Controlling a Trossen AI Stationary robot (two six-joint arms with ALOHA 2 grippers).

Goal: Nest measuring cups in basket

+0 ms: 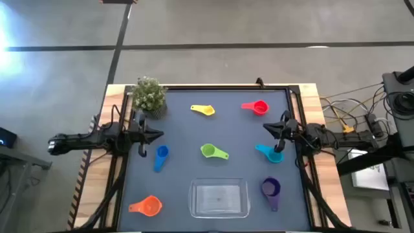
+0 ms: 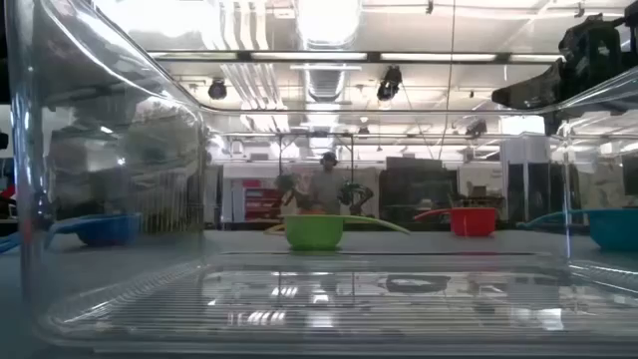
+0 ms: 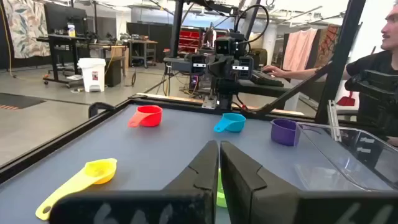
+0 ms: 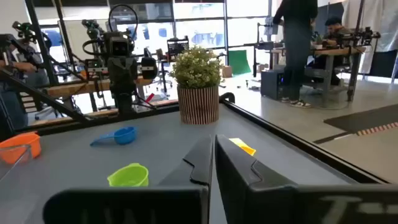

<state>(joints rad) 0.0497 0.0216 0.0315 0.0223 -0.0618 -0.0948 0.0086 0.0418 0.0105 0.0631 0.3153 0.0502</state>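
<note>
1. The clear basket (image 1: 219,198) sits at the bottom centre of the high view on the dark table (image 1: 220,129), with no cup in it.
2. Seven cups show in the high view, all lying apart on the table.
3. The yellow cup (image 1: 204,110) is in the upper middle, and the red cup (image 1: 257,107) is to its right.
4. The green cup (image 1: 212,151) lies at the centre, just above the basket.
5. The blue cup (image 1: 160,156) is at middle left, and the orange cup (image 1: 147,206) is at lower left beside the basket.
6. The teal cup (image 1: 270,153) is at middle right, and the purple cup (image 1: 271,191) is at lower right, near the basket's right side.
7. The left gripper (image 1: 157,135) hovers at the left edge of the table, clenched and grasping nothing; its fingers (image 3: 199,174) meet in the wrist view.
8. The right gripper (image 1: 267,130) hovers at the right edge, just above the teal cup, also clenched and holding nothing.
9. A potted plant (image 1: 149,96) stands at the upper left corner of the table.
10. In the low view a person (image 2: 326,184) stands far off in the room behind.
</note>
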